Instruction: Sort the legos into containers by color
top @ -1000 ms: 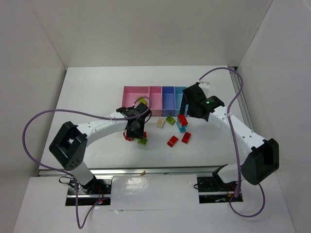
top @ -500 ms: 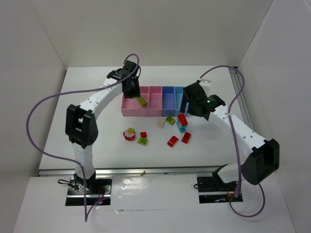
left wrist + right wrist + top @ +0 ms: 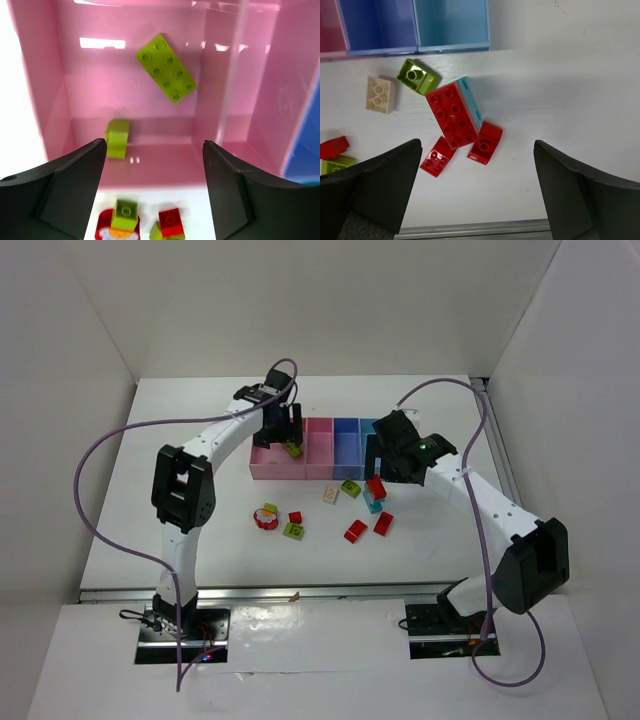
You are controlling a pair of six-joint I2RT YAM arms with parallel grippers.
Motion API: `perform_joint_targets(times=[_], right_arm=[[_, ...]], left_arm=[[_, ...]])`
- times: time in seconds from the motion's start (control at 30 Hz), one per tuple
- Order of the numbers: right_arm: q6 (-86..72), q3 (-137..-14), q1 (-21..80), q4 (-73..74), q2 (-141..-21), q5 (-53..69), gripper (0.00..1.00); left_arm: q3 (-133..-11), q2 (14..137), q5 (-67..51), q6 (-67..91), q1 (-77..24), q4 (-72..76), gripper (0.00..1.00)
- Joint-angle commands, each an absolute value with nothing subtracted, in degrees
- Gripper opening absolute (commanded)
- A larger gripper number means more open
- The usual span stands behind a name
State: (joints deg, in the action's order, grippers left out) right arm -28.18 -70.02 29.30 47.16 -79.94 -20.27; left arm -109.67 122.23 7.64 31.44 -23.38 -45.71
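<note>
Your left end effector (image 3: 154,149) is hanging with its fingers spread wide, pinching nothing. The lime green eight-stud plastic brick (image 3: 166,68) is lying free just ahead of it on the floor of the wide pink plastic bin (image 3: 45,75). You should be rising straight up, keeping both fingers off the pink walls, before swinging toward the loose bricks on the white desk (image 3: 570,75).

White table (image 3: 420,560), white walls (image 3: 300,300)
</note>
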Motion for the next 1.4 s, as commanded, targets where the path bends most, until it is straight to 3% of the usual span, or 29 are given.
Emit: perform_joint_targets(times=[0.0,0.3,0.47,0.7,0.87,0.93,1.0,1.13,1.37], right_arm=[[-26.10,-69.79,29.09,46.41,-81.21,-18.19,1.00],[-23.64,-69.26,29.09,43.50,-83.67,-15.38,1.00],[-21.72,-68.73,29.09,40.62,-85.52,-15.38,1.00],[-19.86,-68.73,29.09,37.01,-90.18,-14.77,0.89],[-20.47,-66.80,29.09,33.93,-91.41,-11.25,0.73],[-21.09,-66.80,29.09,33.93,-91.41,-11.25,0.62],[-21.09,-66.80,29.09,34.45,-90.54,-11.78,0.40],[-21.09,-68.99,29.09,37.95,-87.19,-13.71,0.18],[-22.67,-74.88,26.99,42.37,-80.96,-10.04,0.14]], left_arm=[[-107.33,113.92,8.34,29.79,-27.40,-45.36,0.88],[-90.38,99.85,7.57,32.43,-33.22,-42.63,0.84],[-87.28,96.94,6.94,32.43,-33.75,-41.04,0.84],[-86.66,96.25,8.09,33.30,-33.75,-42.28,0.83],[-83.32,94.39,8.70,35.42,-33.75,-42.10,0.82],[-83.32,94.39,8.70,35.42,-33.75,-42.63,0.82],[-83.32,94.39,8.70,35.42,-33.75,-43.85,0.82],[-86.65,94.92,7.47,32.78,-33.75,-44.73,0.82],[-92.72,95.28,-5.15,28.75,-26.99,-44.75,0.85]])
